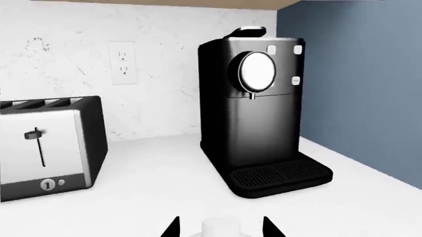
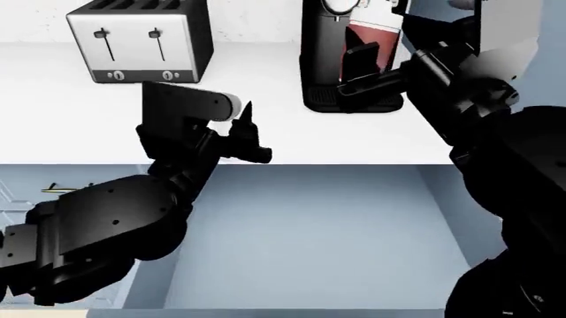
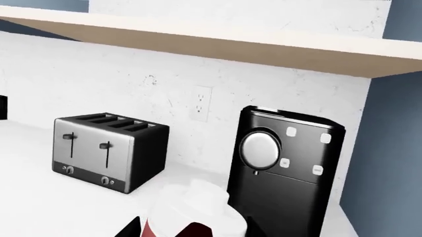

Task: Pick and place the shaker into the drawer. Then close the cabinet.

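Shaker (image 2: 364, 41) is clamped in the right gripper (image 2: 362, 63) above the counter (image 2: 372, 136), left gripper (image 2: 248, 132) apart; drawer (image 2: 309, 232) open, placing and closing the cabinet (image 2: 36, 192) remain.

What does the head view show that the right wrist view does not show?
Only the head view shows the open drawer below the counter edge, both robot arms, and the left tool over the counter. Only the right wrist view shows the wall socket, the wooden shelf above, and the white-topped shaker seen from close between the right tool. Both show the toaster, the black coffee machine and the white counter.
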{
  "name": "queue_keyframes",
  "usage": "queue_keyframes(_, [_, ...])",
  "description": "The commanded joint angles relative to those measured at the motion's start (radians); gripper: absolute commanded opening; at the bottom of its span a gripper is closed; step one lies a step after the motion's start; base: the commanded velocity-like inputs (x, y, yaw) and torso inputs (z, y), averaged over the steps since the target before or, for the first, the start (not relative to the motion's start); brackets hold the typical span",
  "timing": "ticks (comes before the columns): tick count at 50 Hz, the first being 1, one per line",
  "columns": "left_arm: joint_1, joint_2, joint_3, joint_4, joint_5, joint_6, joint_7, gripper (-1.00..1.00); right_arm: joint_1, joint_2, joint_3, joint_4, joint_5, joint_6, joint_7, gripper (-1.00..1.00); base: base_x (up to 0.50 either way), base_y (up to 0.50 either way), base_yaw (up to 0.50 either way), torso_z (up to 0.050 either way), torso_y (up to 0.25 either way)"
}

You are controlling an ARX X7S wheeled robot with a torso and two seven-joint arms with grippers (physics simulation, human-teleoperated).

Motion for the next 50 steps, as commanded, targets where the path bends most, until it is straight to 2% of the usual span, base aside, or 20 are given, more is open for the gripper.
queue_keyframes(1, [-0.111,0.072,0.054,-0.116,-0.017,-0.168,0.189,-1.00,0.142,0.161,-0.040,0.122,0.663,0.042,0.514,-1.00,0.00,0.00,0.00,0.000,0.000])
queue_keyframes(6, [-0.111,0.099,0.095,-0.147,0.013,-0.210,0.267,-1.00,0.190,0.202,-0.048,0.152,0.830,0.031,0.667,-1.00,0.00,0.00,0.00,0.002,0.000])
queue_keyframes(10, [-0.090,0.112,0.125,-0.159,0.032,-0.230,0.304,-1.00,0.191,0.215,-0.053,0.155,0.861,0.010,0.696,-1.00,0.00,0.00,0.00,0.000,0.000])
queue_keyframes(16, [-0.068,0.134,0.126,-0.195,-0.082,-0.288,0.395,-1.00,0.171,0.227,-0.037,0.146,0.884,-0.025,0.714,-1.00,0.00,0.00,0.00,0.000,0.000])
queue_keyframes(19, [-0.050,0.139,0.151,-0.187,-0.077,-0.311,0.413,-1.00,0.173,0.233,-0.030,0.143,0.898,-0.033,0.728,-1.00,0.00,0.00,0.00,0.000,0.000])
queue_keyframes(37, [0.135,0.311,0.242,-0.505,-0.009,-0.357,0.469,-1.00,0.158,0.256,-0.033,0.128,0.958,-0.060,0.792,-1.00,0.00,0.00,0.00,0.000,0.000])
queue_keyframes(50, [0.207,0.338,0.273,-0.530,0.013,-0.368,0.463,-1.00,0.147,0.267,-0.062,0.129,0.939,-0.094,0.770,-1.00,0.00,0.00,0.00,0.000,0.000])
